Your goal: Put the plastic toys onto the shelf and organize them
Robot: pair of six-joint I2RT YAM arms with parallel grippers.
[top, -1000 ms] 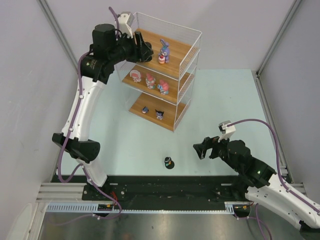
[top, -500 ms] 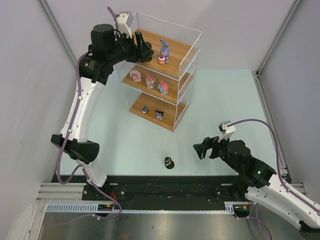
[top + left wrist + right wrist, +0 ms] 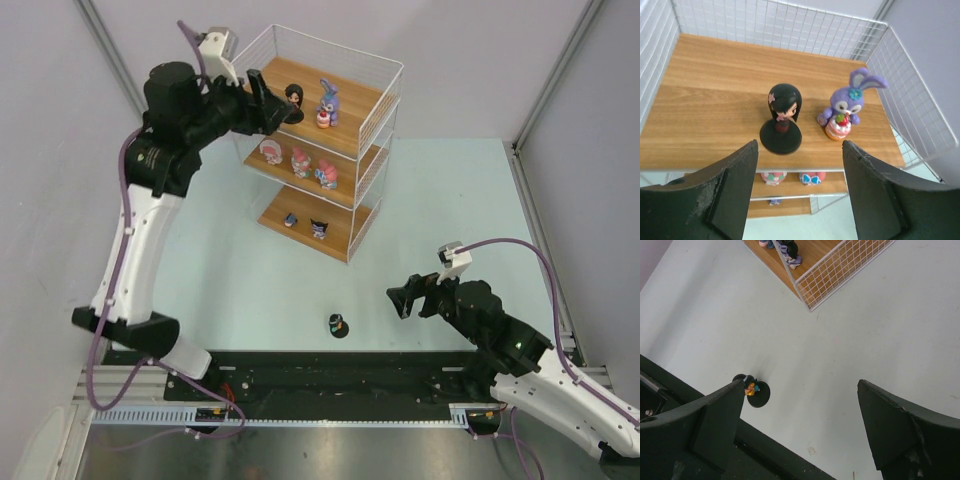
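Observation:
The white wire shelf with three wooden boards stands at the back. On its top board stand a dark-haired figurine on a round black base and the purple-blue bunny. Three pink-and-white toys stand on the middle board, two small ones on the bottom. Another dark-haired figurine stands on the table. My left gripper is open and empty, just in front of the top board. My right gripper is open, right of the table figurine.
The black rail runs along the near table edge, just below the standing figurine. Grey walls enclose both sides. The shelf's wire side panel rises right of the bunny.
My left gripper has drawn back left from the top board, leaving the dark-haired figurine standing there. The right arm has not moved.

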